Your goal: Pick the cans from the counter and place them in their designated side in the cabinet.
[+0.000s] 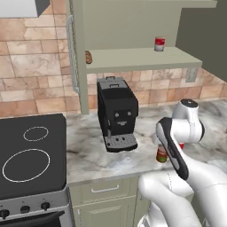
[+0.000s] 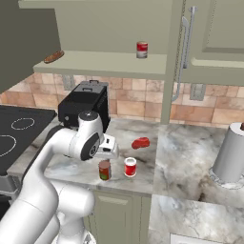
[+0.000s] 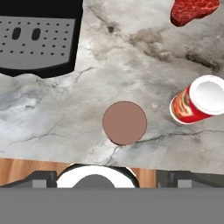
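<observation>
Your gripper (image 2: 108,151): above dark can (image 2: 105,170), jaw spread can't be told, nothing visibly held | red can (image 2: 130,167) just beside, near counter (image 2: 181,157) front edge

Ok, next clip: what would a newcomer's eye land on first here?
Probably the white arm bent low over the counter's front edge, its claw poised above a dark can with a red can upright just beside it. Next, the black coffee machine against the tiled wall, and a lone red can already standing on the cabinet shelf above it. A red lumpy object lies further back on the counter.
</observation>
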{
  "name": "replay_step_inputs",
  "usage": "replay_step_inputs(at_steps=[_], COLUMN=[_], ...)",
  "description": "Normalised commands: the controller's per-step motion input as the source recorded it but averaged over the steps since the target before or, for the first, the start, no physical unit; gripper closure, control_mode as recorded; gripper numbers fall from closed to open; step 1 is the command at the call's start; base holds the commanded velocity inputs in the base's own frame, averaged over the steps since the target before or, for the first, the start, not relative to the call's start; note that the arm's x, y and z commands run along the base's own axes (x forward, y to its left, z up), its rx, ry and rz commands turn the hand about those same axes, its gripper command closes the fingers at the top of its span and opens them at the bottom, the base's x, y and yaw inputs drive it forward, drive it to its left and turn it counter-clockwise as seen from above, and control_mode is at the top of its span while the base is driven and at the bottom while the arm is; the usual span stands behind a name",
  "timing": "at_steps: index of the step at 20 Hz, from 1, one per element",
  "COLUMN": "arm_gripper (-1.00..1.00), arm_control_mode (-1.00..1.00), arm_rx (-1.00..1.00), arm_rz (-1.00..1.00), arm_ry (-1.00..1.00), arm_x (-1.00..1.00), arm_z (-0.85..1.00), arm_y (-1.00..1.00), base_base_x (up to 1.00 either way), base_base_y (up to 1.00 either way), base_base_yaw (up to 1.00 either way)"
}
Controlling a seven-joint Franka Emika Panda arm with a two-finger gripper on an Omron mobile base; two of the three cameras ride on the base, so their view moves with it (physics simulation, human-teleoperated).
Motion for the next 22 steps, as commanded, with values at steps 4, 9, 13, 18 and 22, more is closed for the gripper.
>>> replay_step_inputs(at_steps=[4, 9, 13, 18, 22], arm_gripper=[-1.0, -1.0, -1.0, -1.0, -1.0], arm_control_mode=[-1.0, -1.0, -1.0, -1.0, -1.0], arm_rx=[-0.02, -0.02, -0.01, -0.01, -0.01], arm_rz=[0.0, 0.0, 0.0, 0.0, 0.0], arm_ry=[0.03, 0.02, 0.0, 0.0, 0.0], arm_x=[0.13, 0.12, 0.09, 0.07, 0.07], arm_z=[-0.13, -0.16, -0.18, -0.2, -0.19], arm_y=[0.0, 0.0, -0.05, -0.08, -0.04], base_base_x=[0.0, 0.0, 0.0, 0.0, 0.0], base_base_y=[0.0, 0.0, 0.0, 0.0, 0.0], base_base_yaw=[0.0, 0.0, 0.0, 0.0, 0.0])
